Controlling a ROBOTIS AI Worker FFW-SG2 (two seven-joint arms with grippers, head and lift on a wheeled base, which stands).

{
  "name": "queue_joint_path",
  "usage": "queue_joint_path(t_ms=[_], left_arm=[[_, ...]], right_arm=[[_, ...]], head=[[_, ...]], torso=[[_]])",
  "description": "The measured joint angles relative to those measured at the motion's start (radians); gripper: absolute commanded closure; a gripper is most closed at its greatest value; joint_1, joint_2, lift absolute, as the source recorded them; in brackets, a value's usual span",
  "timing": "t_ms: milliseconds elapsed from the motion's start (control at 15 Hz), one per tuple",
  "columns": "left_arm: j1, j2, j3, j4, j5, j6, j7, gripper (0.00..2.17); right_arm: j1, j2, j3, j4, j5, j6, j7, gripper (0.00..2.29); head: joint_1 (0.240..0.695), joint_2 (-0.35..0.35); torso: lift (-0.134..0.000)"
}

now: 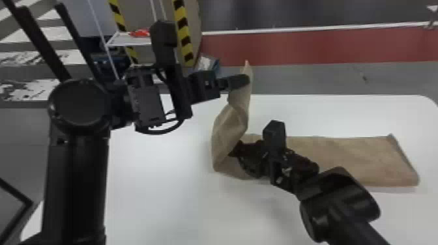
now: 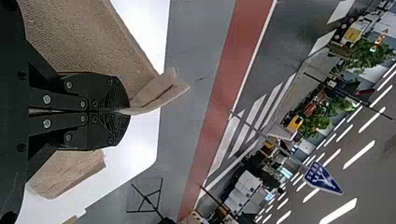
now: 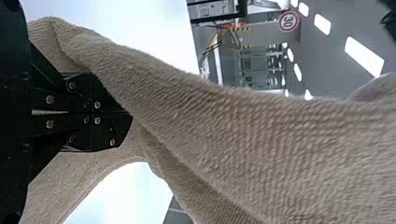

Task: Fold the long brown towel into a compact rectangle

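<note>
Black left gripper (image 1: 244,80), upper centre, and black right gripper (image 1: 232,153), centre, clamp the long brown fabric towel (image 1: 352,159).

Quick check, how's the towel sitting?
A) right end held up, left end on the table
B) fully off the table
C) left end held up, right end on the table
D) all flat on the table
C: the left gripper holds up the towel's left end; its right end lies on the table.
</note>
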Motion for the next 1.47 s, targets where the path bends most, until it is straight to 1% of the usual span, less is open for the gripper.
queue_joint_path(t_ms=[67, 133, 267, 400, 533, 600, 667, 733, 800, 867, 933, 1000, 1067, 1200, 1267, 1333, 1400, 1467], left_arm=[[0.000, 0.001, 0.000, 0.000, 0.000, -0.001, -0.001, 2.13], [0.002, 0.002, 0.001, 0.000, -0.001, -0.002, -0.002, 2.13], [0.004, 0.004, 0.002, 0.001, -0.001, -0.003, -0.002, 2.13], [0.004, 0.004, 0.003, 0.001, -0.001, -0.004, -0.005, 2.13], [0.004, 0.003, 0.002, 0.000, -0.003, -0.004, -0.008, 2.13], [0.003, 0.003, 0.001, 0.000, -0.006, -0.004, -0.008, 2.13], [0.002, 0.003, 0.000, -0.001, -0.008, -0.004, -0.009, 2.13], [0.002, 0.003, -0.002, -0.001, -0.010, -0.004, -0.009, 2.13], [0.003, 0.004, -0.004, -0.001, -0.013, -0.004, -0.008, 2.13], [0.006, 0.005, -0.006, -0.001, -0.019, -0.004, -0.006, 2.13], [0.009, 0.006, -0.007, -0.001, -0.023, -0.004, -0.006, 2.13], [0.014, 0.007, -0.008, 0.000, -0.027, -0.006, -0.006, 2.13], [0.018, 0.007, -0.011, 0.000, -0.032, -0.008, -0.005, 2.13], [0.027, 0.001, -0.021, -0.002, -0.049, -0.010, 0.000, 2.14], [0.032, -0.005, -0.034, -0.005, -0.070, -0.015, 0.006, 2.14], [0.038, -0.009, -0.051, -0.011, -0.101, -0.026, 0.018, 2.14], [0.046, -0.014, -0.074, -0.019, -0.139, -0.041, 0.029, 2.14], [0.054, -0.021, -0.093, -0.024, -0.164, -0.050, 0.031, 2.14]], right_arm=[[-0.001, 0.000, 0.001, -0.003, -0.030, -0.021, 0.026, 1.69], [-0.008, 0.000, 0.000, -0.003, -0.069, -0.046, 0.058, 1.69], [-0.029, 0.000, -0.007, 0.006, -0.196, -0.082, 0.145, 1.69], [-0.041, 0.000, -0.011, 0.010, -0.265, -0.087, 0.177, 1.69], [-0.045, 0.000, -0.012, 0.013, -0.289, -0.087, 0.175, 1.68], [-0.042, 0.000, -0.011, 0.012, -0.281, -0.087, 0.161, 1.65], [-0.037, 0.000, -0.013, 0.012, -0.265, -0.080, 0.142, 1.54], [-0.029, 0.000, -0.016, 0.010, -0.237, -0.060, 0.121, 1.48], [-0.017, 0.000, -0.023, 0.009, -0.207, -0.041, 0.107, 1.21], [0.000, 0.000, -0.036, 0.009, -0.182, -0.029, 0.103, 0.83], [0.018, -0.001, -0.053, 0.003, -0.170, -0.025, 0.102, 0.35], [0.044, -0.008, -0.075, -0.016, -0.164, -0.023, 0.101, 0.08], [0.077, -0.026, -0.099, -0.055, -0.161, -0.022, 0.085, 0.04], [0.157, -0.079, -0.159, -0.172, -0.158, -0.010, 0.045, 0.05], [0.207, -0.104, -0.213, -0.253, -0.155, 0.012, 0.033, 0.05], [0.255, -0.123, -0.269, -0.326, -0.145, 0.039, 0.016, 0.05], [0.311, -0.147, -0.334, -0.406, -0.126, 0.072, -0.015, 0.06], [0.369, -0.170, -0.408, -0.475, -0.116, 0.092, -0.030, 0.07]], head=[[0.687, 0.160], [0.674, 0.166], [0.657, 0.167], [0.645, 0.164], [0.638, 0.160], [0.638, 0.159], [0.640, 0.158], [0.645, 0.157], [0.653, 0.156], [0.671, 0.153], [0.679, 0.150], [0.685, 0.145], [0.689, 0.137], [0.695, 0.080], [0.695, 0.058], [0.695, 0.007], [0.695, -0.022], [0.695, -0.063]], torso=[[-0.124], [-0.124], [-0.124], [-0.124], [-0.124], [-0.124], [-0.124], [-0.124], [-0.124], [-0.124], [-0.124], [-0.124], [-0.124], [-0.124], [-0.124], [-0.124], [-0.124], [-0.124]])
